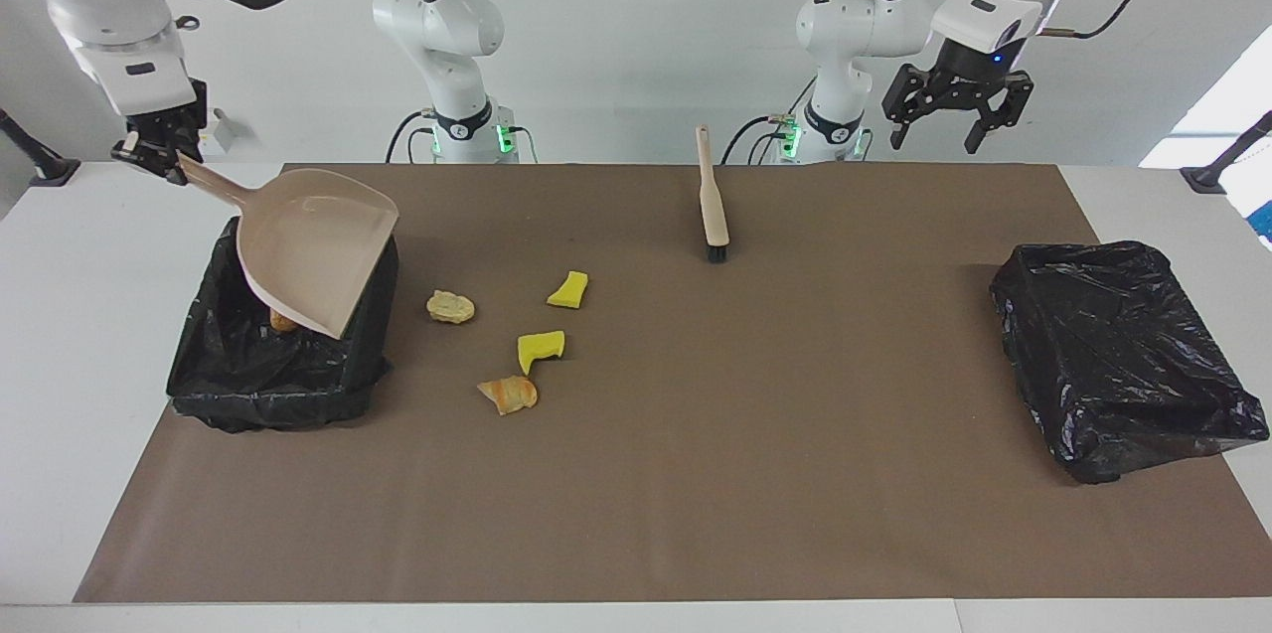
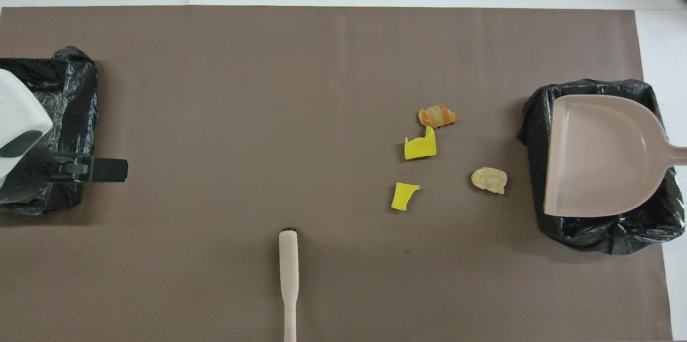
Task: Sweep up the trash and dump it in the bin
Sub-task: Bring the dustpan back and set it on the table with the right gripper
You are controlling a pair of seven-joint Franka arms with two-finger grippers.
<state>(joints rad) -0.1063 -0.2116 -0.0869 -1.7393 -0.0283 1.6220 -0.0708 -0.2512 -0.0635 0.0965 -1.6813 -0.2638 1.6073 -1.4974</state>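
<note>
My right pincer gripped the dustpan handle, carrying it, already emptied, over the bin; my left pincer hung wide, empty, brush lying on the worktop.

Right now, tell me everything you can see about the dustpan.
The dustpan is a beige, smooth, plastic-looking scoop with a flat tray, raised side walls and a straight handle. The right gripper is shut on the handle's end. The pan hangs tilted, its open lip pointing down into the black-lined bin at the right arm's end of the table, covering much of the bin's opening. Its tray looks empty. Whether its lip touches the liner cannot be told.
</note>
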